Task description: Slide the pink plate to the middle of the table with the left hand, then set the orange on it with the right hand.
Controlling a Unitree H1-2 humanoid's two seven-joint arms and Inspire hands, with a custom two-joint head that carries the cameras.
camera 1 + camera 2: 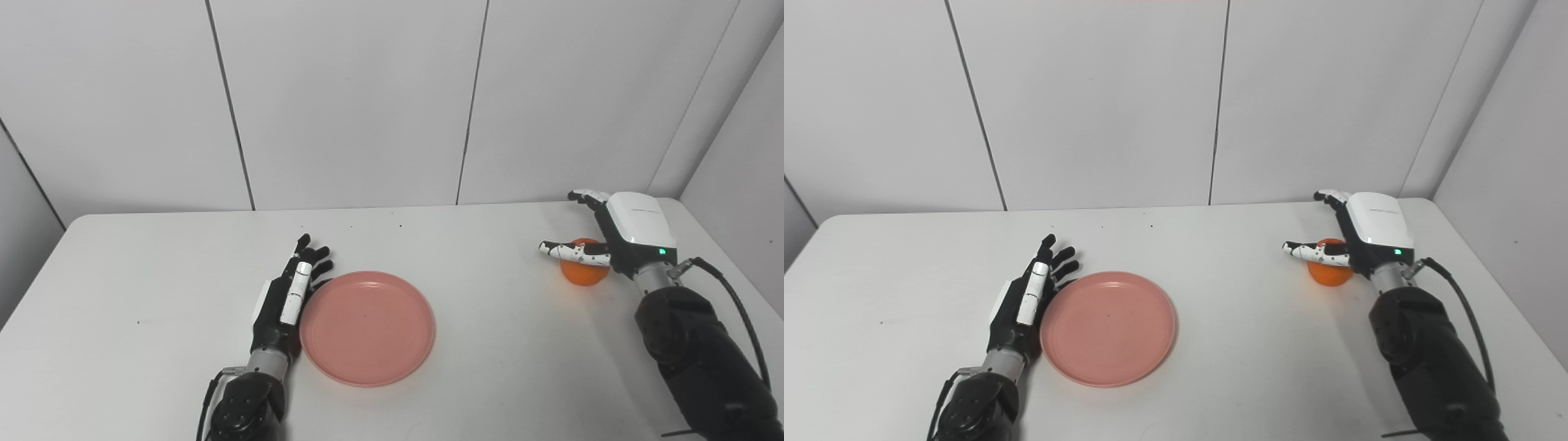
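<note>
The white desk fills the lower half of the frame, with grey wall panels behind it. The pink plate lies flat at lower centre of the frame, slightly left of the middle. It is round and shallow with a low raised rim and a smooth matte surface. It appears rigid and light, and is judged likely to slide easily on the smooth desk; a sideways push against the rim is the suitable contact, not a lift. The left hand lies at the plate's left edge, fingers extended and slightly spread, holding nothing, its inner side touching or just beside the rim. The right hand sits at centre right of the frame, over the orange. Its fingers are spread wide and the thumb crosses in front of the fruit; no closed hold is visible. The orange is small, round and evenly coloured, resting on the desk well apart from the plate. It is judged firm and fairly light, but liable to roll; take hold around its widest part, with fingers and thumb on opposite sides.
</note>
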